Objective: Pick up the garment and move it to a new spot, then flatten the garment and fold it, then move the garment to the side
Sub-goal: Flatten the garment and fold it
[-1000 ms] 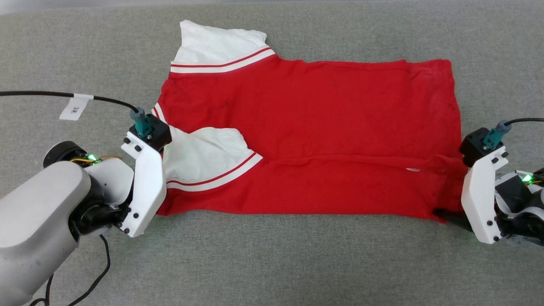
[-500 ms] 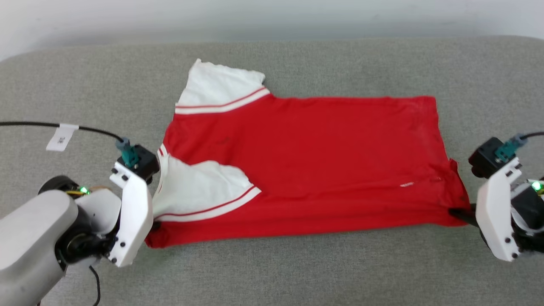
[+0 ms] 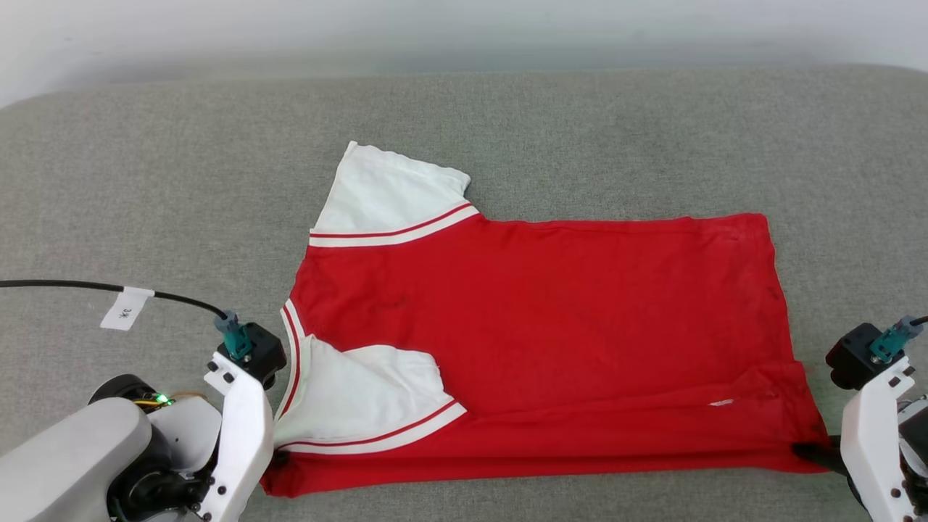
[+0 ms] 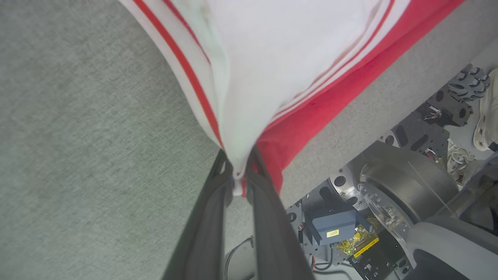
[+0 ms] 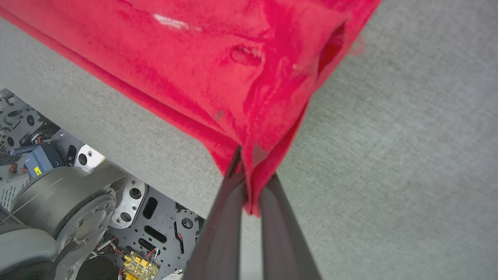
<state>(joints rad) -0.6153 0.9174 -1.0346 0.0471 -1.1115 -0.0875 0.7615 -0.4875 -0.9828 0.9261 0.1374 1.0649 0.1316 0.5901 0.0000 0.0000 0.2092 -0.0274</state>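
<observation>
left fingers (image 4: 208, 221) and right fingers (image 5: 225, 221), nearly closed, each pinch the garment (image 3: 544, 326).

Left claw (image 4: 238, 165) clamped, right claw (image 5: 249, 171) clamped

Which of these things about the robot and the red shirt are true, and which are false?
1. The shirt lies on a grey fabric surface. True.
2. The left jaws are open and empty. False: they are shut on the shirt at its white sleeve.
3. The right jaws pinch a red corner of the shirt. True.
4. The sleeves are blue. False: they are white with red stripes.
</observation>
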